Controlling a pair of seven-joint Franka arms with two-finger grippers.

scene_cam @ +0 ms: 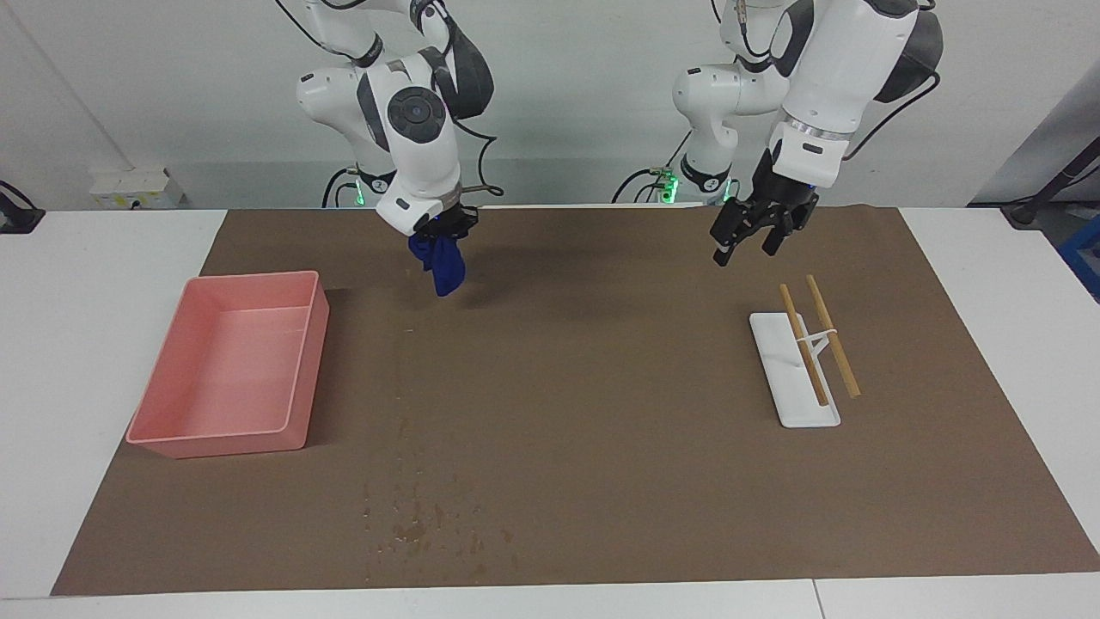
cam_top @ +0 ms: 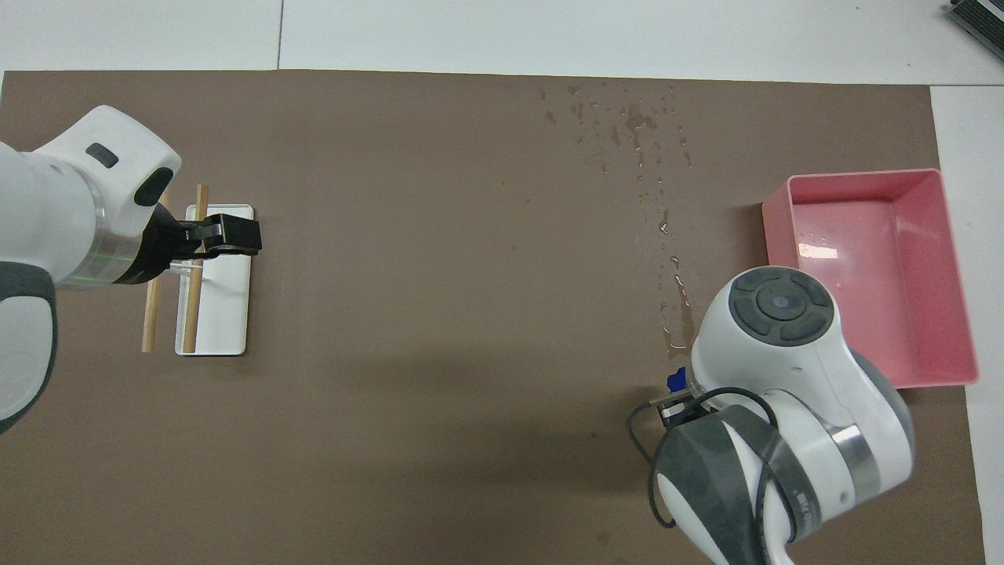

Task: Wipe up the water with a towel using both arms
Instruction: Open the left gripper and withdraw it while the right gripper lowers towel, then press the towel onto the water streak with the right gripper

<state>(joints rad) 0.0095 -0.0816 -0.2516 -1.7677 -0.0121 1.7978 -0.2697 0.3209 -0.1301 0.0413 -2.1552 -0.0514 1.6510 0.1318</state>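
While clamped in the right jaws, towel (scene_cam: 446, 266) dangling below; left jaws wide, empty.

Two white robot arms (scene_cam: 421, 146), one small dark blue soft towel (scene_cam: 445, 265), one pink plastic tray (scene_cam: 296, 378), one white flat rack (scene_cam: 786, 387), two thin wooden sticks (scene_cam: 832, 337), one big brown table mat (scene_cam: 601, 447)

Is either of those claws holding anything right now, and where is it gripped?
The right gripper holds the towel by its top end; the rest hangs free. The left gripper is open and holds nothing.
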